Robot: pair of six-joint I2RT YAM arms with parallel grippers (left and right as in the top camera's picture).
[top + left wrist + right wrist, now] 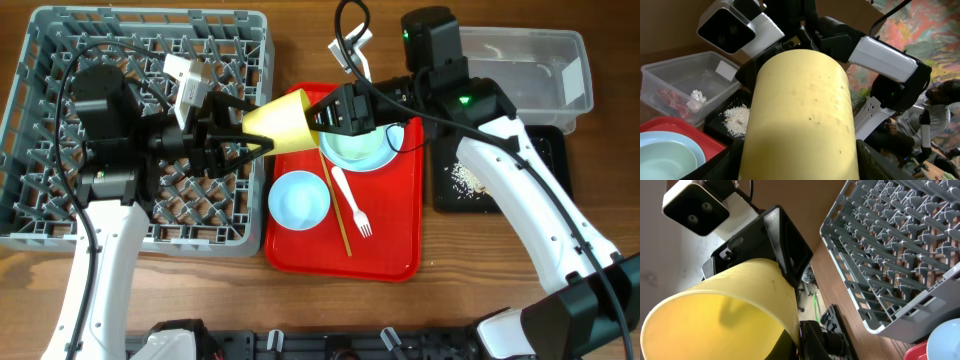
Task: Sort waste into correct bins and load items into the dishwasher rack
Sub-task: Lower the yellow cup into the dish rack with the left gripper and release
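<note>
yellow cup [283, 122] is off the table, on its side in the air, above the line where the dishwasher rack [40, 150] meets the red tray [392, 245]. its wide mouth points to the right arm and its narrow base to the left arm.

right gripper [322, 118]: jaws pressed together, pinching the cup's wall at the rim. in the right wrist view the rim fills the lower left, with the rack at the upper right.

left gripper [250, 128]: fingers spread, one on each side of the cup's base end. in the left wrist view the cup fills the middle of the frame between them. cannot tell whether the pads bear on the wall.

on the red tray:
- light blue bowl [298, 198], upright, on the left part.
- second bowl [362, 150] at the far end, partly under the right gripper.
- white fork [352, 203] and chopstick [341, 215] lying lengthwise just beside each other, the fork on the right.

bins, right of the red tray:
- clear tub [540, 45] at the far side. the left wrist view shows a red wrapper [670, 97] and a white tissue [698, 95] inside it.
- black tray [545, 150] just in front of the tub, with rice scraps [465, 178] in its left half.

rack: no dishes visible on the pegs; the left arm covers part of it.
</note>
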